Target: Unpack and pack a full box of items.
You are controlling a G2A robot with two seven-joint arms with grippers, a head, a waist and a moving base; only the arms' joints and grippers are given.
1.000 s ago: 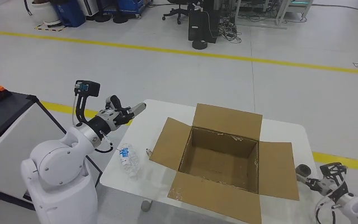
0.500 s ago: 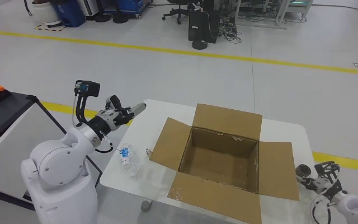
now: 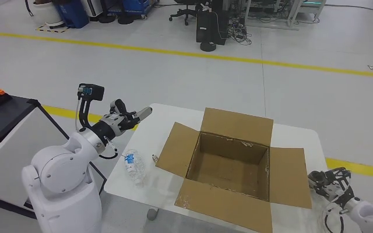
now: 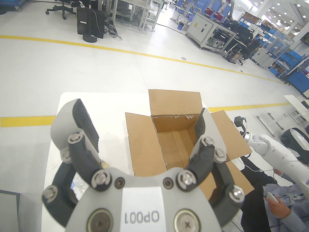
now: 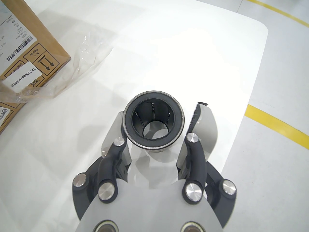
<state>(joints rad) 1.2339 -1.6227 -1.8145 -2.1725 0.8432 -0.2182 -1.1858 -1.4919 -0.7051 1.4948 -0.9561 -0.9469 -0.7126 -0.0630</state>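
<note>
The right gripper (image 5: 159,121) straddles the upright bearing (image 5: 169,121) on the table (image 5: 181,49), at four o'clock from the empty box (image 3: 236,125). One finger touches it and the other stands just off (not clamped, I judge). To pack it, close squarely at mid-sleeve, lift straight, then clear the flap. The left gripper (image 4: 141,112), spread wide, hovers at the box's ten o'clock.

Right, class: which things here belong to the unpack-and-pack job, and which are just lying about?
Job:
- open cardboard box
- linear bearing
- bagged item

Lying about:
- loose clear plastic film
- computer tower
- office chair
</note>
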